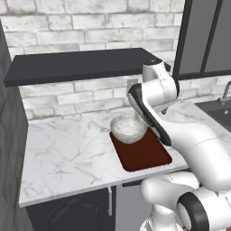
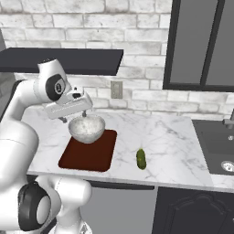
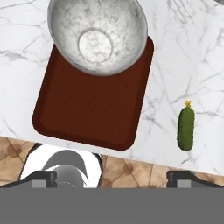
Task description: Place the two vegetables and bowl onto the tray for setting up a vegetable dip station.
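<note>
The mottled white-grey bowl (image 1: 128, 127) (image 2: 87, 128) (image 3: 96, 35) stands upright on the far end of the dark red-brown tray (image 1: 144, 155) (image 2: 87, 155) (image 3: 87, 109), overhanging its far rim slightly. One vegetable, a dark-green bumpy cucumber (image 2: 141, 158) (image 3: 186, 129), lies on the marble counter to the right of the tray, near the front edge. My gripper (image 2: 73, 115) (image 3: 111, 177) hovers above the tray and bowl, pointing down, its jaws wide open with nothing between them.
A dark shelf (image 1: 76, 63) juts from the brick wall above the counter's back. A sink (image 2: 219, 146) is set into the counter at the far right. Bare marble (image 1: 67, 153) stretches left of the tray, and the counter's front edge (image 3: 166, 164) runs close to the cucumber.
</note>
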Robot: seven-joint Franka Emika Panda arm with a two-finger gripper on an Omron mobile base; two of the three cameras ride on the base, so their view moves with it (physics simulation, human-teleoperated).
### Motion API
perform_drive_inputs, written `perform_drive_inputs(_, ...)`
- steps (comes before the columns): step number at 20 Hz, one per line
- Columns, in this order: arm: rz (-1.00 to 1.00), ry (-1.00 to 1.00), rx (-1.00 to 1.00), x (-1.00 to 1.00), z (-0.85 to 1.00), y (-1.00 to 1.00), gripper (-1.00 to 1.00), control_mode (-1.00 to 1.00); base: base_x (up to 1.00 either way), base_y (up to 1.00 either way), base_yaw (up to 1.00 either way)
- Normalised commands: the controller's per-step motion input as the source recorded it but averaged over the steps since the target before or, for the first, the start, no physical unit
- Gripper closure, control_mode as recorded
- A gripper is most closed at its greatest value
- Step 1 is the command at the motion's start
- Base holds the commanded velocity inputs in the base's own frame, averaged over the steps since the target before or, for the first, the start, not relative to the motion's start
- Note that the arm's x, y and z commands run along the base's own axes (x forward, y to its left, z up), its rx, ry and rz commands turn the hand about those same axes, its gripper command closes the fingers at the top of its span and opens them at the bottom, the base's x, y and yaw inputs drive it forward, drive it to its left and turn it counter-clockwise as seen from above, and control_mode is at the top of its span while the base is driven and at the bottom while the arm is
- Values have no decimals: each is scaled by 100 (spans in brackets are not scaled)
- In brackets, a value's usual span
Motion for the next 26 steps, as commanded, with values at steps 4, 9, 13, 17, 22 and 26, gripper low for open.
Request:
perform_drive_inputs(4,0,6,0,-12,1,-50,-100,-100,0,0,0)
perform_drive_inputs(9,-1,4,0,-10,0,-51,-100,-100,0,0,0)
perform_drive_inputs(13,-2,6,0,-7,0,-52,-100,-100,0,0,0)
perform_drive_inputs(17,-1,5,0,-7,0,-53,-100,-100,0,0,0)
perform_drive_inputs(22,-5,7,0,-1,-5,-45,-100,-100,0,0,0)
perform_drive_inputs(26,-5,4,0,0,-10,-43,-100,-100,0,0,0)
